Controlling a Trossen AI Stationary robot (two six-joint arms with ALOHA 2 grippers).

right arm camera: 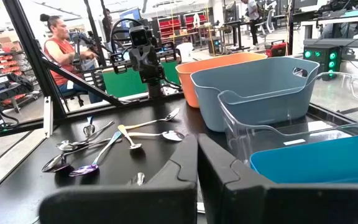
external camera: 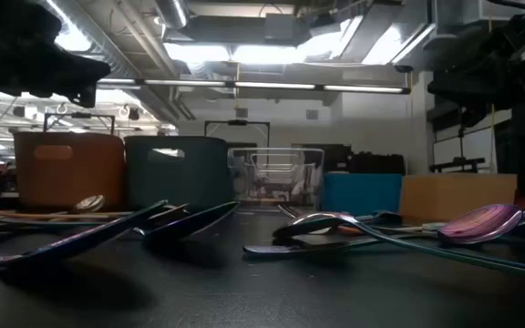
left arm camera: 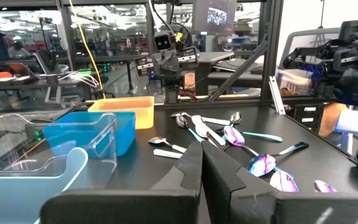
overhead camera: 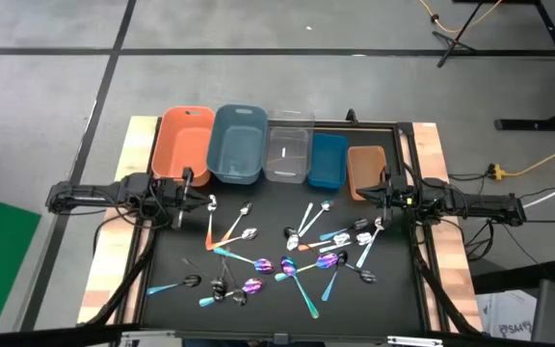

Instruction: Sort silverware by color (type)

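Black matting covers our table [overhead camera: 162, 260], and from above we see five rectangular plastic bins along its far edge: orange bin [overhead camera: 183, 145], grey-blue bin [overhead camera: 238, 145], clear bin [overhead camera: 289, 149], blue bin [overhead camera: 328, 160] and brown bin [overhead camera: 365, 170]. Our left gripper [overhead camera: 203, 200] hangs at the left end of that row and our right gripper [overhead camera: 366, 194] at the right end, both aimed inward. All the slim silverware [overhead camera: 277, 253] is scattered on the mat on the near side of both grippers, none in a bin. Nearest the left gripper we judge to be a spoon with an orange handle [overhead camera: 209, 229], just beside it, long axis running away from the bins; nearest the right is a shiny silver spoon [overhead camera: 371, 241] lying aslant. At table height, dark handles and an iridescent purple spoon bowl [external camera: 481, 221] lie flat in front of the bins, with the arms overhead. From the left wrist, our own fingers [left arm camera: 188, 168] sit pressed together, empty, with purple and teal pieces [left arm camera: 263, 163] ahead. From the right wrist, our fingers [right arm camera: 185, 163] are likewise closed on nothing, silver spoons [right arm camera: 163, 134] lying farther out, and a seated person [right arm camera: 61, 53] beyond the table. Either arm must drop toward its near edge and turn its jaws across the handle.
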